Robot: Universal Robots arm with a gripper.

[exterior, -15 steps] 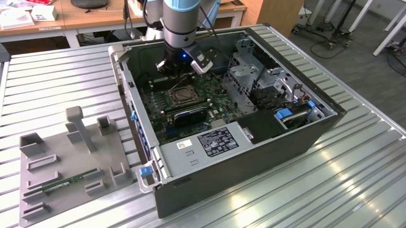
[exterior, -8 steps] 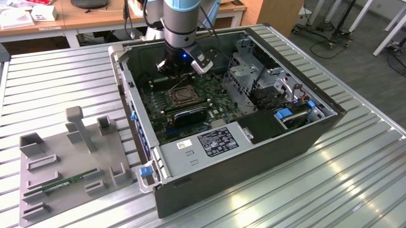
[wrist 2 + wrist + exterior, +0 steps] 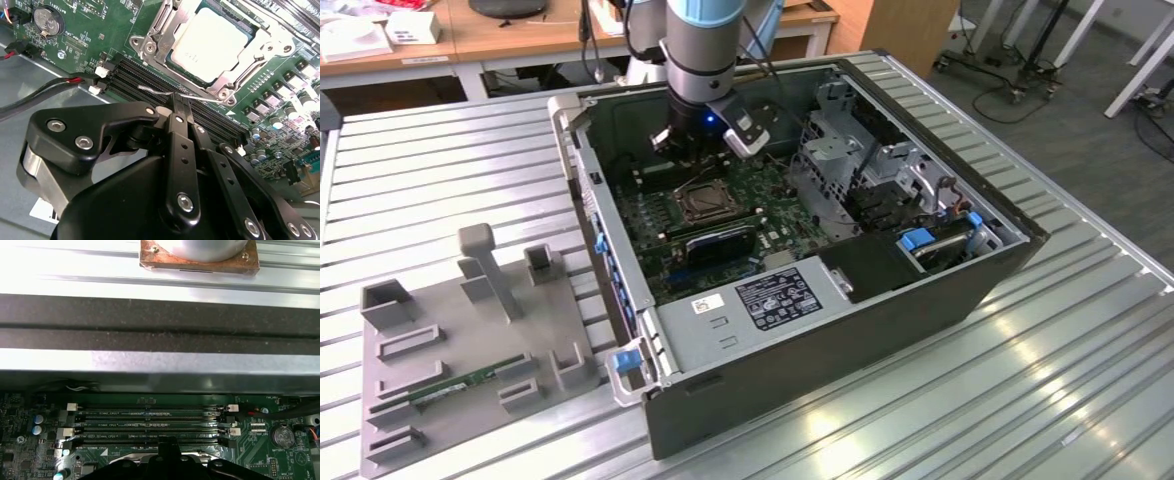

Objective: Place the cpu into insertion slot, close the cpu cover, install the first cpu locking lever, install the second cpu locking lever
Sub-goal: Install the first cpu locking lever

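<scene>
One small, square, silvery-grey cpu sits seated under the thin silver hinged cpu cover, at six o'clock from my black gripper in the exterior view. My jaws are pressed together, tips seemingly on the thin wire locking lever. I judge a steady, square push best, so the wire doesn't slip.

Bright overhead light; glare streaks on ribbed table; computer case interior shadowed — rim washed white.
</scene>
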